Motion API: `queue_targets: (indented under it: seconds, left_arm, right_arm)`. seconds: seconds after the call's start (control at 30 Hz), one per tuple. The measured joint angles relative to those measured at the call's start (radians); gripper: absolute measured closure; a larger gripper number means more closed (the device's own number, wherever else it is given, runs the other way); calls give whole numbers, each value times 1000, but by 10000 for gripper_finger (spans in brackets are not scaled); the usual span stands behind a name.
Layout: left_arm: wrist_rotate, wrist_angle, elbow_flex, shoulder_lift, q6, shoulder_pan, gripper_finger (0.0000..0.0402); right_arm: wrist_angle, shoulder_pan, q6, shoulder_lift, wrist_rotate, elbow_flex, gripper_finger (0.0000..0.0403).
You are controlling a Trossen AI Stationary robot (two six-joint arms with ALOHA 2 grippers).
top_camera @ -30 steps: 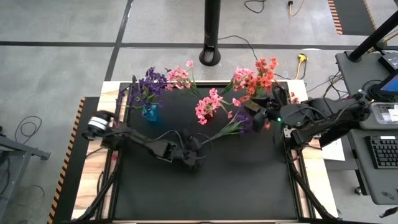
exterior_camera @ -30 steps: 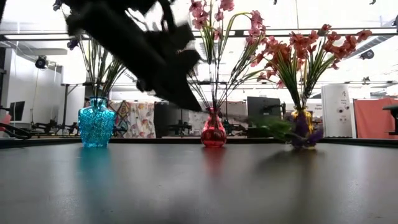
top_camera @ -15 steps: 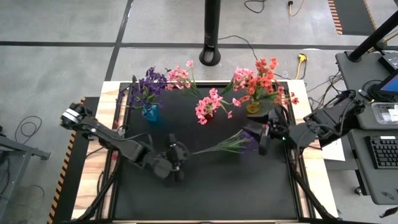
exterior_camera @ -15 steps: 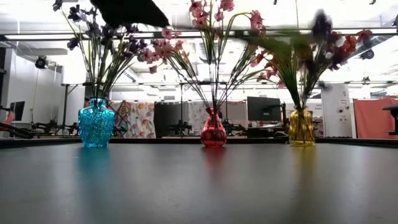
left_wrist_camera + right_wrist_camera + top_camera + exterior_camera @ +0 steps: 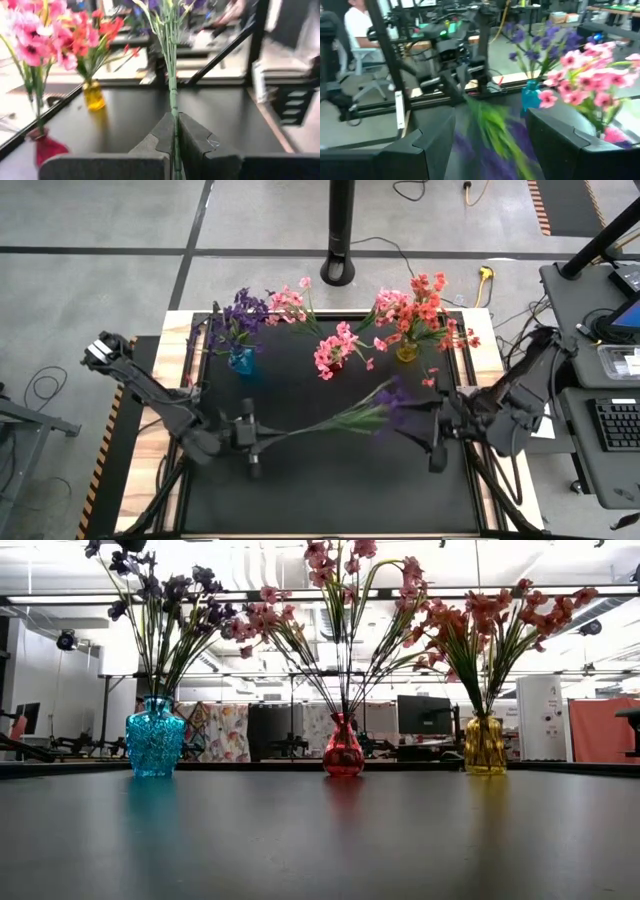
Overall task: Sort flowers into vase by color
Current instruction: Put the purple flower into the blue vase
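I see the left gripper (image 5: 250, 450) clenched on the purple flower (image 5: 395, 405) stem; right gripper (image 5: 436, 442) released.

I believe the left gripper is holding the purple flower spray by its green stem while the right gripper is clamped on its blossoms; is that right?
Not quite. The left gripper is shut on the purple flower spray by its green stem, as the left wrist view shows, but the right gripper stands open around the blossoms, as the right wrist view shows.

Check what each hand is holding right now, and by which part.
Left hand is shut on the purple flower spray, gripping the low end of its green stem. Right hand is open around the blossoms, holding nothing.
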Motion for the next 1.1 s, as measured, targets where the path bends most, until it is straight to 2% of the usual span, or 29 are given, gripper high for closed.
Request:
queue_targets:
  seconds: [0.2, 0.3, 0.47, 0.57, 0.67, 0.77, 0.87, 1.1]
  left_arm:
    - [46, 266, -131, -60, 113, -38, 401]
    - [49, 384, -166, -72, 180, -49, 401]
    - [99, 523, -189, -74, 263, -52, 401]
    - [167, 582, -188, -59, 311, -51, 401]
    - [180, 631, -170, -25, 361, -50, 401]
    - [180, 653, -139, 24, 393, -44, 401]
    - [180, 677, -104, 86, 412, -32, 401]
    - [178, 691, -57, 176, 454, -21, 401]
  right_arm:
    - [-23, 66, 45, 56, 27, 0, 170]
    - [-29, 89, 49, 91, 93, -8, 170]
    - [-23, 97, 65, 149, 113, -45, 170]
    - [13, 86, 75, 205, 200, -73, 170]
    - [81, 55, 44, 282, 314, -90, 170]
    - [236, -2, -71, 364, 311, -92, 170]
    - [482, -63, -257, 443, 264, -91, 170]
    - [1131, -142, -595, 542, -39, -113, 170]
